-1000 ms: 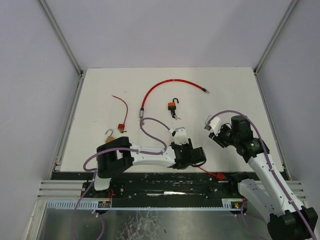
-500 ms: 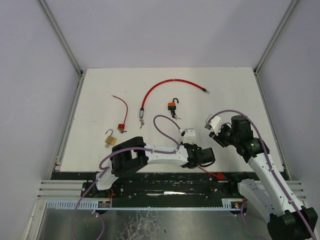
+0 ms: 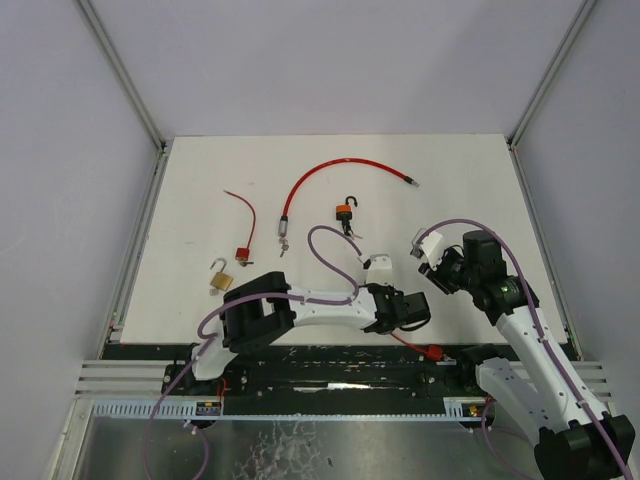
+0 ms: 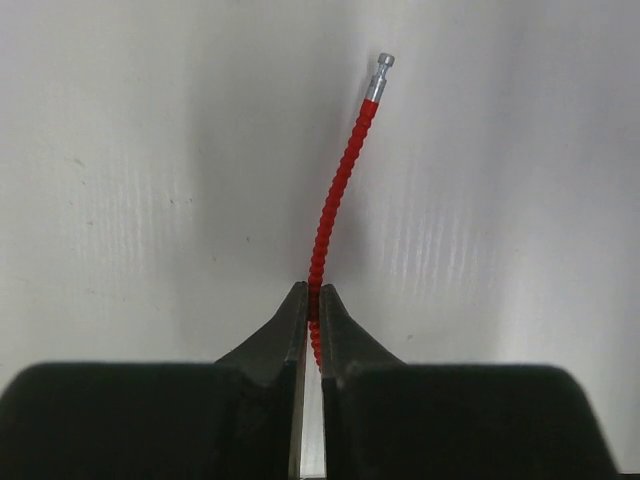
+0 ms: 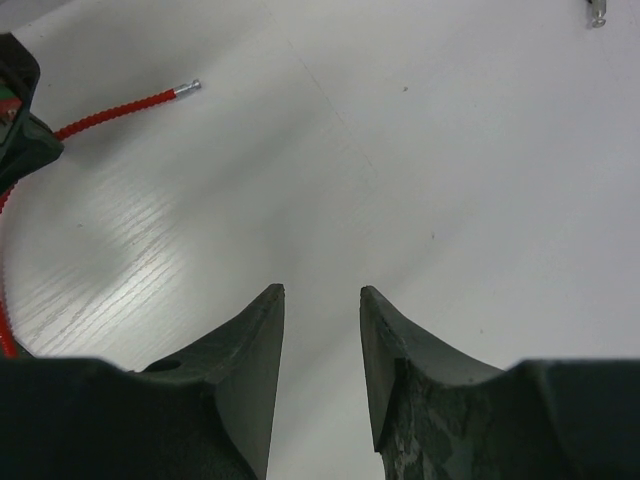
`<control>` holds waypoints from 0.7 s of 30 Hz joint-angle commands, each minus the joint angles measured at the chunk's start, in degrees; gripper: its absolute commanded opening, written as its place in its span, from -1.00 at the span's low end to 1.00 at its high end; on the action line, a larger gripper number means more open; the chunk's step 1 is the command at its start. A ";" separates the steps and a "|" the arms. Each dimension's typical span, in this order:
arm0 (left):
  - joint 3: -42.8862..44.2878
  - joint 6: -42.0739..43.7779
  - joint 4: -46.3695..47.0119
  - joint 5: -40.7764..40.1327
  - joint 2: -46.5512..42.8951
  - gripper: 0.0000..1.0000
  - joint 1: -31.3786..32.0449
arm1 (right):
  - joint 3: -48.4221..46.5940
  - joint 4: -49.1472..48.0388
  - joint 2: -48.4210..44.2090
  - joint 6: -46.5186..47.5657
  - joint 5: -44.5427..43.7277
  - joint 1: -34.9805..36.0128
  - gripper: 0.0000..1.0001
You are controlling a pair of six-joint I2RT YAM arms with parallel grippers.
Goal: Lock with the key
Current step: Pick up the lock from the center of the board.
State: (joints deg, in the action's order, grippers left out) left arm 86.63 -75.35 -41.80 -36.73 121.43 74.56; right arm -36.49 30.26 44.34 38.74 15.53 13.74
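Reaching rightward, left fingers (image 4: 283, 338) pinching red cable (image 4: 336, 194)

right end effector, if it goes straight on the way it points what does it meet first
Probably only the bare table: nothing lies ahead of the open right end effector, and the red cable sits off to the left. Depth is unclear.

Table (image 3: 450, 170) bears long cable (image 3: 340, 161), orange padlock (image 3: 344, 211), brass padlock (image 3: 222, 281).
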 commanded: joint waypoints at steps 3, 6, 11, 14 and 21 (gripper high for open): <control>3.91 4.16 -2.60 -5.42 -6.35 -1.00 -2.73 | -2.09 -0.64 0.60 -1.12 2.28 -0.49 -0.15; 4.00 6.54 -1.17 -5.59 -9.20 -1.00 -3.76 | -2.55 0.56 1.30 -0.88 5.38 -0.55 -0.15; 3.52 9.83 0.61 -5.81 -12.94 -1.00 -6.03 | -3.60 2.27 2.26 -0.94 10.24 -0.53 -0.15; 2.87 13.15 2.90 -5.20 -14.17 -1.00 -7.69 | -4.28 3.12 2.72 -1.14 13.18 -0.55 -0.15; 2.00 20.37 7.97 -5.19 -16.89 -1.00 -9.07 | -5.82 5.50 3.05 -0.11 24.36 -0.54 -0.11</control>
State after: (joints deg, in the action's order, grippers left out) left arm 88.71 -60.42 -39.48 -39.16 107.57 66.24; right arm -38.94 34.22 47.48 37.89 29.95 13.08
